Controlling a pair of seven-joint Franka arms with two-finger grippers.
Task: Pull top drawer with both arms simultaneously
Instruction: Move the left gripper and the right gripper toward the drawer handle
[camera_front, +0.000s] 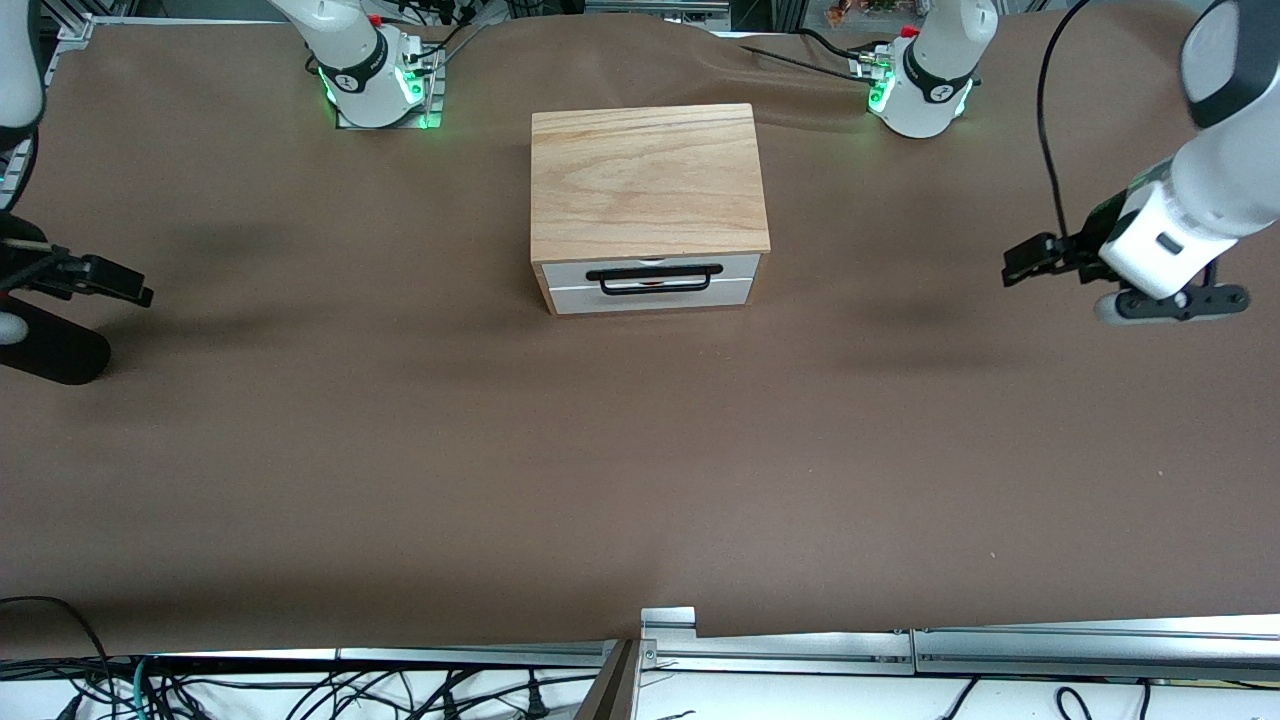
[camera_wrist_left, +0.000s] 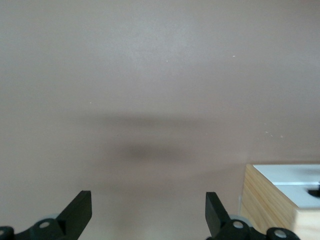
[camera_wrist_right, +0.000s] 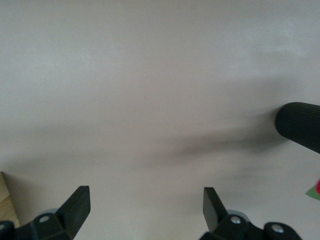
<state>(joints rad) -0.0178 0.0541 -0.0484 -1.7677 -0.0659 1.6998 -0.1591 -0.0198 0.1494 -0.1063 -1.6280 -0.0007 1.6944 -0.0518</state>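
Cabinet (camera_front: 648, 180) top and sides: light wood, visible grain, satin; top drawer (camera_front: 655, 268) front is smooth white panel with thin black handle (camera_front: 654, 277), looks like matt wire. Tabletop (camera_front: 400, 450) is covered in matt brown sheet, slightly wrinkled at the edge by the bases. Arms (camera_front: 1215, 190): glossy white shells, black matt fingers (camera_wrist_left: 77, 212).

Top drawer (camera_front: 650, 268) shut in cabinet (camera_front: 648, 180), midway between both arm bases

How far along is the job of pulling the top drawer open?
Nothing done: the white-fronted top drawer with its thin black wire handle sits shut in the wooden cabinet. Left gripper and right gripper hang open over bare table. Left: reach, grasp, pull together.
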